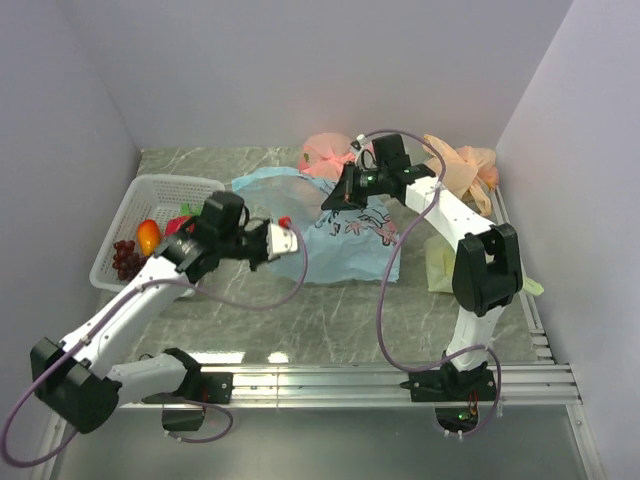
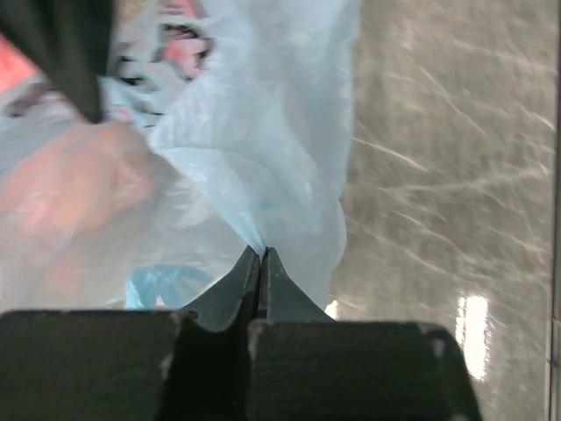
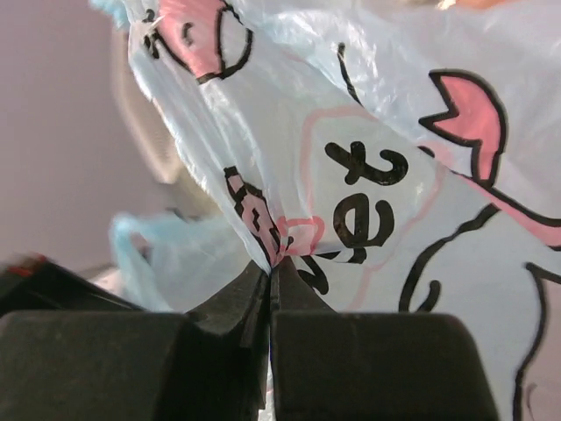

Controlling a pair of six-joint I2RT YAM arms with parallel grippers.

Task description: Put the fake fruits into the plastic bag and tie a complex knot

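The light blue plastic bag (image 1: 350, 250) with its pink-and-dark print lies at the table's centre. My left gripper (image 1: 290, 241) is shut on the bag's left edge; in the left wrist view its tips (image 2: 263, 252) pinch the blue film (image 2: 263, 132). A reddish shape (image 2: 70, 189) shows through the film. My right gripper (image 1: 331, 200) is shut on the bag's far edge, tips (image 3: 274, 265) pinching printed film (image 3: 394, 219). The orange fruit (image 1: 148, 236), grape bunch (image 1: 125, 259) and a red fruit with green tips (image 1: 180, 222) lie in the basket. The dark green fruit and any knot are out of view.
A white slatted basket (image 1: 170, 182) stands at the left. A pink bag (image 1: 328, 155) and orange bags (image 1: 465, 165) lie at the back. A yellow-green bag (image 1: 437, 265) lies by the right arm. Walls close in on three sides.
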